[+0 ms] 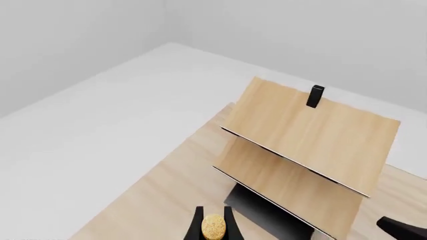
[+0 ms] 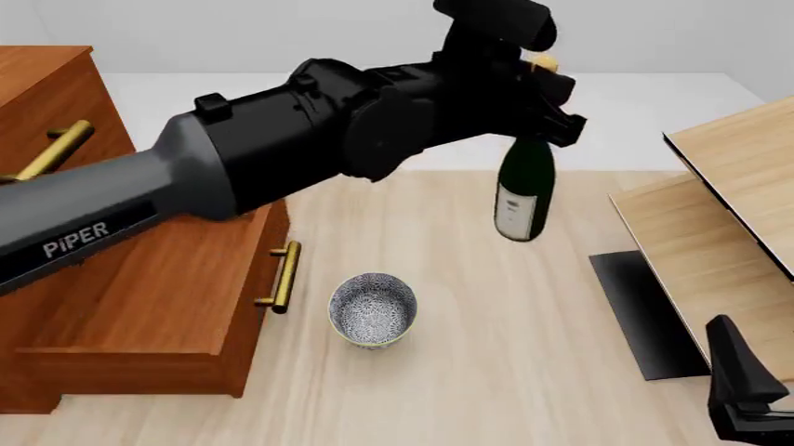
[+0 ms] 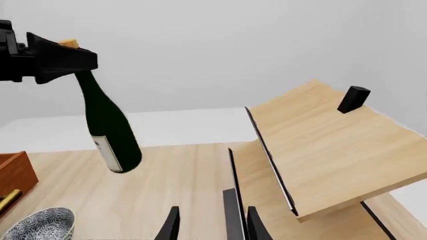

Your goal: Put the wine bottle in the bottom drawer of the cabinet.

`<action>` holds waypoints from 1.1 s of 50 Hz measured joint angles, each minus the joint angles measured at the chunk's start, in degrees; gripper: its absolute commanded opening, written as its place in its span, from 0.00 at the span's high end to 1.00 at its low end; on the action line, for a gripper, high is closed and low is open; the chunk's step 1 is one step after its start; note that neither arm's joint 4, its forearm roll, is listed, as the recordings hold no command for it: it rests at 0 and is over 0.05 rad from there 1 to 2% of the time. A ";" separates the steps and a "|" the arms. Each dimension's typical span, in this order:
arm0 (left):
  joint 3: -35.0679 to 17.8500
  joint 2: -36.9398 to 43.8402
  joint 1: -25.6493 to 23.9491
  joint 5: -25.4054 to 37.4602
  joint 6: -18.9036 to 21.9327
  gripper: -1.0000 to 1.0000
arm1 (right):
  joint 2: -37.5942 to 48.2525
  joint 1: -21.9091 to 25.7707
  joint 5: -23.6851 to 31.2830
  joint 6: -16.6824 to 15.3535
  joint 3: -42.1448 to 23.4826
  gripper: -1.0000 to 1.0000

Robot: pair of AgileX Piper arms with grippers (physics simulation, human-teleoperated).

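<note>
Left gripper clamps the wine bottle by its neck, above the bowl; glass seems heavy, slippery, breakable. Right gripper gapes, unladen.

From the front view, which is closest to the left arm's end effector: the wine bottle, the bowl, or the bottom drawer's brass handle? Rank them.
1. Wine bottle: hanging from the left end effector, gripped at its neck.
2. Bowl: on the table, below and left.
3. Bottom drawer's handle: further left, beside the bowl; nearly tied with the bowl.
</note>
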 measured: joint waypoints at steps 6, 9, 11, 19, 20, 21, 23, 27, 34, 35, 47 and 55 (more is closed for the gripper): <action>3.74 -4.35 0.15 0.06 -0.18 1.00 | 0.00 0.20 0.20 -0.58 -0.02 0.00; 5.49 -6.49 0.38 0.07 -0.36 1.00 | 0.00 0.27 0.31 -0.83 -0.02 0.00; 6.69 -7.92 0.61 0.01 -0.46 1.00 | 0.00 0.32 0.38 -0.99 -0.02 0.00; 12.03 -13.68 2.55 -1.00 -0.46 1.00 | 0.00 0.51 0.63 -1.51 0.04 0.00; 12.72 -14.34 2.89 -1.18 -0.31 1.00 | 0.00 0.54 0.67 -1.57 0.04 0.00; 13.38 -14.97 3.28 -1.32 -0.28 1.00 | 0.00 0.56 0.70 -1.62 0.05 0.00; 14.55 -16.18 4.00 -1.48 -0.43 1.00 | 0.00 0.60 0.77 -1.73 0.05 0.00; 16.45 -18.28 5.58 -1.54 -0.79 1.00 | 0.00 0.68 0.90 -1.94 0.06 0.00; 18.96 -21.69 8.71 -1.43 -0.84 1.00 | 0.00 0.71 1.04 -2.15 0.10 0.00; 19.26 -22.15 9.14 -1.37 -0.79 1.00 | 0.00 0.71 1.06 -2.16 0.11 0.00; 21.91 -27.10 14.87 -0.01 0.30 1.00 | 0.00 0.77 1.19 -2.23 0.17 0.00; 23.12 -29.68 19.16 1.34 1.61 1.00 | 0.00 0.92 1.25 -2.18 0.21 0.00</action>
